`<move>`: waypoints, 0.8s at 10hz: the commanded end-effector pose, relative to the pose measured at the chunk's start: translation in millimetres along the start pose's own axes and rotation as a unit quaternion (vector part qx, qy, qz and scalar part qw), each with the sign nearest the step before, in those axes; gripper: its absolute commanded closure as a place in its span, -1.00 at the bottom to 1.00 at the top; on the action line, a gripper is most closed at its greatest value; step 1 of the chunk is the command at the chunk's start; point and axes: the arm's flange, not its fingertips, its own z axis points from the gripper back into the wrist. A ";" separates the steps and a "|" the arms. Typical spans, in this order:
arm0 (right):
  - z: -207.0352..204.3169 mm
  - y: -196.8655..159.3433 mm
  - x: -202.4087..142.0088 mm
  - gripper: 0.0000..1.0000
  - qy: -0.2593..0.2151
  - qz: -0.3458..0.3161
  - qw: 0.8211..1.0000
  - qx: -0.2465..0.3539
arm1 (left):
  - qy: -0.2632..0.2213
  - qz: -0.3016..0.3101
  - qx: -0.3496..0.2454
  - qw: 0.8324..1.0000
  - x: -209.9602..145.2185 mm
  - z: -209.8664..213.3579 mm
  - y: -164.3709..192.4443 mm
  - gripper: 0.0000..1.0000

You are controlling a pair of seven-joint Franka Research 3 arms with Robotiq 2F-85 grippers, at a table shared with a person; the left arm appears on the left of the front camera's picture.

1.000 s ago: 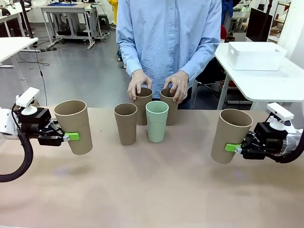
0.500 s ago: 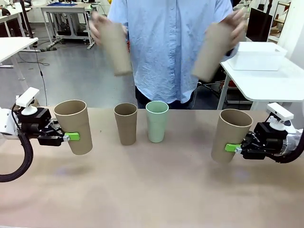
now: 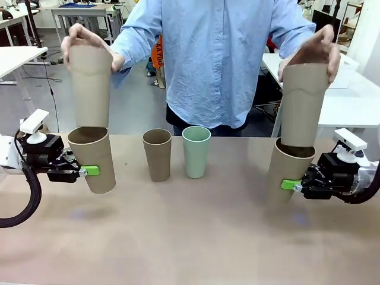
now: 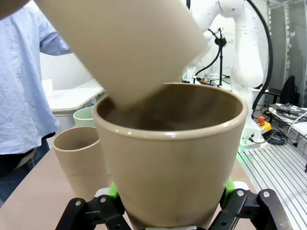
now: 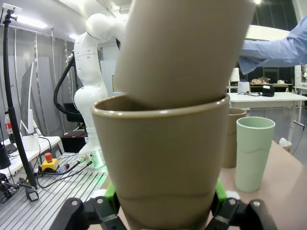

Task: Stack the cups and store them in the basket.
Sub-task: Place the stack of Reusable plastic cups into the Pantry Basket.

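Note:
My left gripper (image 3: 89,171) is shut on a tan cup (image 3: 93,158) held tilted above the table's left; the same cup (image 4: 170,158) fills its wrist view. A person's hand lowers another tan cup (image 3: 90,88) just into its mouth. My right gripper (image 3: 289,184) is shut on a tan cup (image 3: 286,172) at the right, seen close up as a cup (image 5: 160,158) in its wrist view. The person's other hand pushes a tan cup (image 3: 303,104) partly into it. A tan cup (image 3: 157,154) and a mint green cup (image 3: 196,151) stand at mid-table. The white basket (image 3: 347,62) rests on a side table, mostly hidden behind the person's hand.
The person stands at the table's far edge with both arms spread out over my grippers. White side tables stand behind at left and right. The brown tabletop (image 3: 190,237) in front of the cups is bare.
The person lifted two tan cups from the table's far middle, swung them outward, and now lowers one into each cup that my grippers hold. Both grippers stayed put.

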 end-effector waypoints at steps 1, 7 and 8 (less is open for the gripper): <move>0.1 0.0 4.0 -0.72 0.000 -0.007 1.000 0.000 | 0.001 -0.003 -0.003 1.000 2.2 0.0 -0.7 -0.71; 0.1 0.0 4.0 -0.72 0.000 -0.007 1.000 0.000 | 0.001 -0.003 -0.003 1.000 2.2 0.0 -0.7 -0.71; 0.1 0.0 4.0 -0.72 0.000 -0.007 1.000 0.000 | 0.001 -0.003 -0.003 1.000 2.2 0.0 -0.7 -0.71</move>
